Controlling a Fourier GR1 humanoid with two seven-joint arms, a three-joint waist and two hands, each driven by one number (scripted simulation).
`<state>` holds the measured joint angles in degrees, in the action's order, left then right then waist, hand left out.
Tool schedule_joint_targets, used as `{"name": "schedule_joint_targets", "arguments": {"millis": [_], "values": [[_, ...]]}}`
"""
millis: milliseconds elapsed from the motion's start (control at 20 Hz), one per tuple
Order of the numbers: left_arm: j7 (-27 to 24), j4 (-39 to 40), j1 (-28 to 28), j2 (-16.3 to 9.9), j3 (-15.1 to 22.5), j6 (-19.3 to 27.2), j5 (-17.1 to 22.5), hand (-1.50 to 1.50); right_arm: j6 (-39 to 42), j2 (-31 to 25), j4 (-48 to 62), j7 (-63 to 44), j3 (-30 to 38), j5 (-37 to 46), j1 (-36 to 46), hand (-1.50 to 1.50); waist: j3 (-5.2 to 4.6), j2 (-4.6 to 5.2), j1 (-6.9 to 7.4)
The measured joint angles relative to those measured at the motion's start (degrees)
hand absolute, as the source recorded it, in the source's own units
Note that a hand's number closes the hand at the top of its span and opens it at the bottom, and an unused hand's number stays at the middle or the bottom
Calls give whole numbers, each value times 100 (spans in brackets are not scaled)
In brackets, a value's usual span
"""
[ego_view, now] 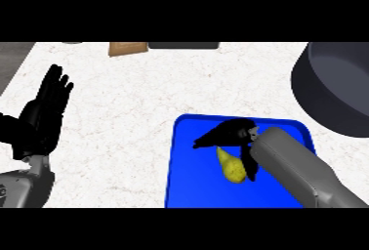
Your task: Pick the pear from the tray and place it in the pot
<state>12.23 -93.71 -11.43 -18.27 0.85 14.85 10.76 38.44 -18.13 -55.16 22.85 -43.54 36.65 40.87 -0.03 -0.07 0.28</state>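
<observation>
The yellow pear (231, 167) lies on the blue tray (189, 161), not yet lifted, with the right hand (232, 134) lowered beside it, its fingers too hidden to tell whether they are spread or closed; the pot (335, 93) is yet to be reached, and the left hand (49, 105) is held spread at the left edge.

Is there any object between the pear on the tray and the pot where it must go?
Nothing visible stands between them. The pear lies on the blue tray, with the right hand beside it. The pot stands up and to the right, and only bare counter shows between tray and pot.
</observation>
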Motion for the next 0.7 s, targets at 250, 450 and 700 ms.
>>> {"name": "schedule_joint_targets", "arguments": {"millis": [250, 450, 700], "values": [[-34, 48, 3, 11, -108, -132, -3, 0, -327, 8, 121, 488, -84, 344, 85, 150, -6, -17, 24], [51, 63, -92, -25, -219, -213, 19, 0, -674, 80, 317, 905, -100, 558, 141, 150, -5, -28, 34], [178, -66, -88, 51, -182, -160, -91, 0, -992, 158, 393, 1042, -56, 759, 41, 150, -16, -78, 19]]}}
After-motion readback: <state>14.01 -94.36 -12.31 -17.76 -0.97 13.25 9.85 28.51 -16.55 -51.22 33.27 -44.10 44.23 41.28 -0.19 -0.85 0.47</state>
